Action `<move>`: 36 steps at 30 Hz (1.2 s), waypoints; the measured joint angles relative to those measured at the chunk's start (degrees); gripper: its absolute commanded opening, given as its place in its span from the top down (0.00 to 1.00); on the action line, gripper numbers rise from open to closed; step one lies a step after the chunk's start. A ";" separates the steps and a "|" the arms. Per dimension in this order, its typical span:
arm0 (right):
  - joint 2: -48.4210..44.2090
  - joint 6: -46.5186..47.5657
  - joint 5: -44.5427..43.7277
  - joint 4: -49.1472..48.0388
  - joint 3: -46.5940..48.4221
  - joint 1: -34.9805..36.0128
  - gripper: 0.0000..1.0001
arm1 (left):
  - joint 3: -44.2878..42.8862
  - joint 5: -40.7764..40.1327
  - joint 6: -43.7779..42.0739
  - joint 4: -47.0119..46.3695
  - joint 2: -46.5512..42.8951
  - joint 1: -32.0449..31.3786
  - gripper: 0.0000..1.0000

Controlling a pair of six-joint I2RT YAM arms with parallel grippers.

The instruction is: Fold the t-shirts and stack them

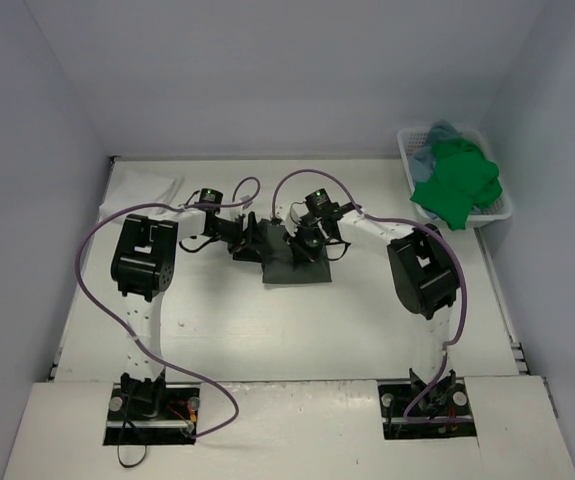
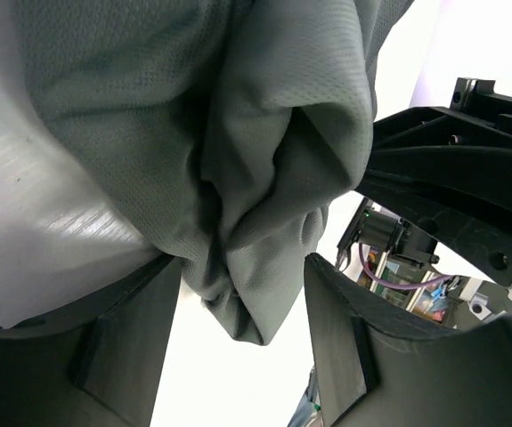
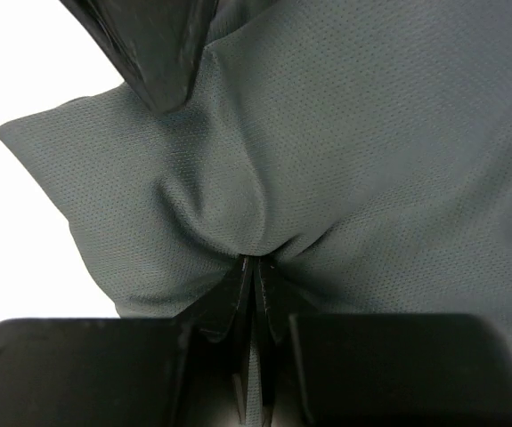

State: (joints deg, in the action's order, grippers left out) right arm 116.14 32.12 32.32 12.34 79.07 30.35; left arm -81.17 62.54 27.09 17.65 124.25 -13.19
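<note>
A matte white surface (image 1: 267, 330) carries the dark grey t-shirt (image 1: 297, 268) at its centre, crumpled, its longer side running left to right. Left wrist view: fine mesh knit hangs in soft folds between the parted left fingers (image 2: 140, 338). Right wrist view: the right fingers (image 3: 224, 307) are closed tight, pinching a puckered ridge of the cloth.

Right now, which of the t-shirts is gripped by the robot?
The dark grey t-shirt, mid-table: the right gripper is pinched shut on it. The green t-shirt and teal-blue t-shirt are heaped in the basket at the far right.
</note>
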 measured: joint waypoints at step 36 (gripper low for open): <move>0.13 0.66 4.15 -0.70 -0.57 -1.42 1.00 | -1.03 -0.57 4.07 -5.22 3.54 -7.87 1.00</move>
State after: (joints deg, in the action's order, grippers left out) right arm 116.27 32.77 36.47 11.64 78.50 28.93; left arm -82.19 61.98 31.16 12.43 127.79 -21.06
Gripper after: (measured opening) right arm 0.001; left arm 0.066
